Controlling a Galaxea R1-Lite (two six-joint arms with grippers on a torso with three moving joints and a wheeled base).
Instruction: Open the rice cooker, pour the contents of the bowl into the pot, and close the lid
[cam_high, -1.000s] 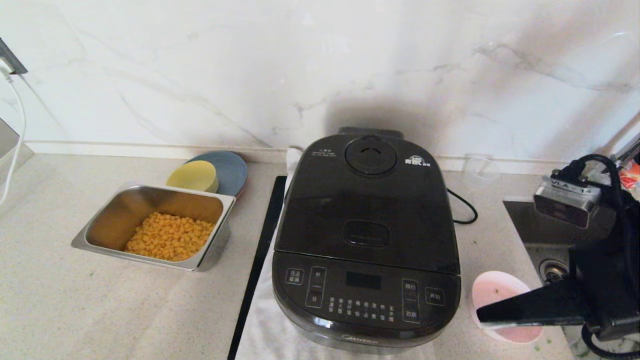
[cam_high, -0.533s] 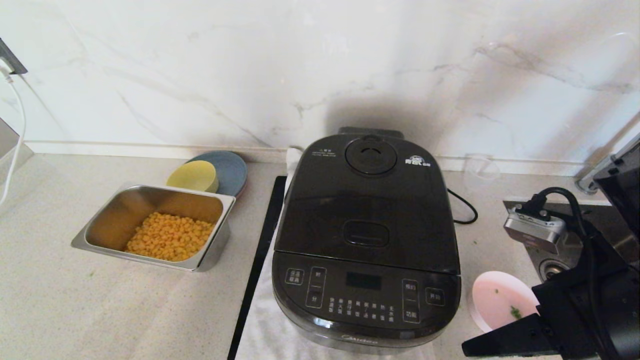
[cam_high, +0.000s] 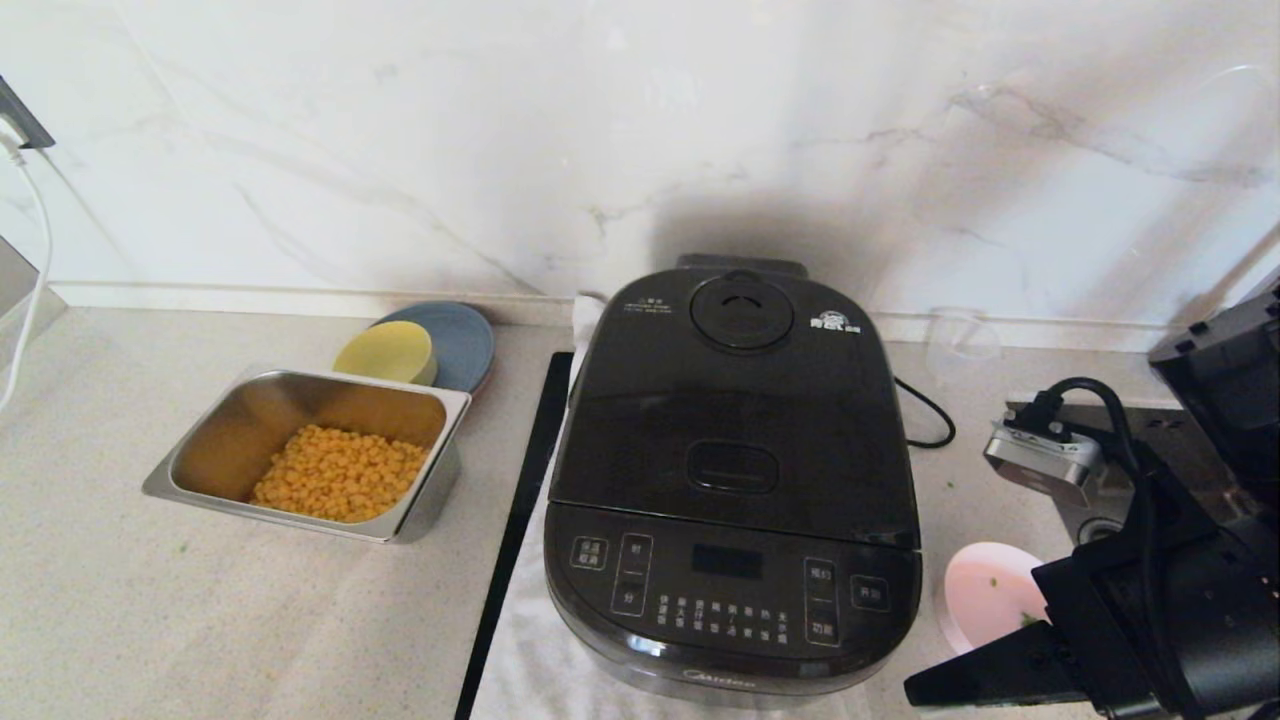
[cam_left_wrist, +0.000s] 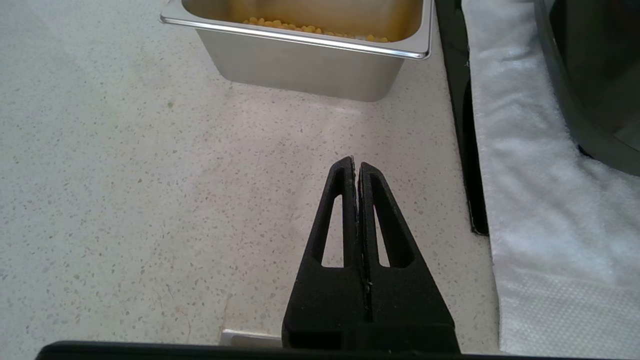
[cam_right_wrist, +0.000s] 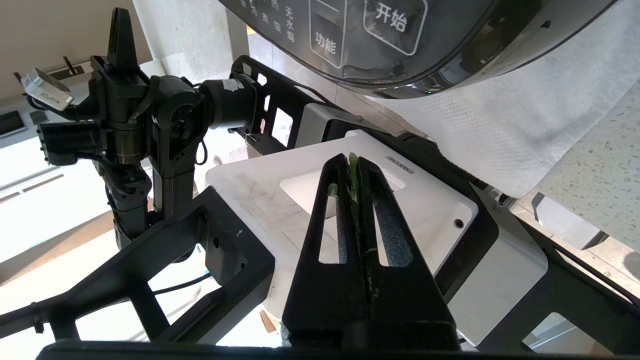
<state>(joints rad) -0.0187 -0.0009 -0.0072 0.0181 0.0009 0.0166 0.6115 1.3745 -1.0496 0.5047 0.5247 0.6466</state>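
The black rice cooker (cam_high: 730, 590) stands mid-counter on a white cloth, its lid (cam_high: 735, 400) down, so the pot is hidden. The pale-pink bowl (cam_high: 985, 590), with a few green herb bits, sits on the counter just right of the cooker. My right gripper (cam_high: 912, 694) is low, in front of the bowl at the counter's front edge, pointing left. It is shut, with a green herb scrap stuck between its fingertips (cam_right_wrist: 345, 165), and the cooker's front (cam_right_wrist: 400, 40) is above it. My left gripper (cam_left_wrist: 356, 166) hangs shut and empty over bare counter.
A steel tray of corn (cam_high: 310, 455) sits left of the cooker, with a yellow bowl (cam_high: 385, 352) and blue plate (cam_high: 455, 335) behind it. A black strip (cam_high: 520, 520) runs along the white cloth (cam_high: 530, 660). A sink (cam_high: 1060, 450) lies behind my right arm.
My right arm has dropped and drawn back from over the pink bowl to the counter's front edge. The bowl stays on the counter, partly hidden by my right arm. Cooker unchanged.
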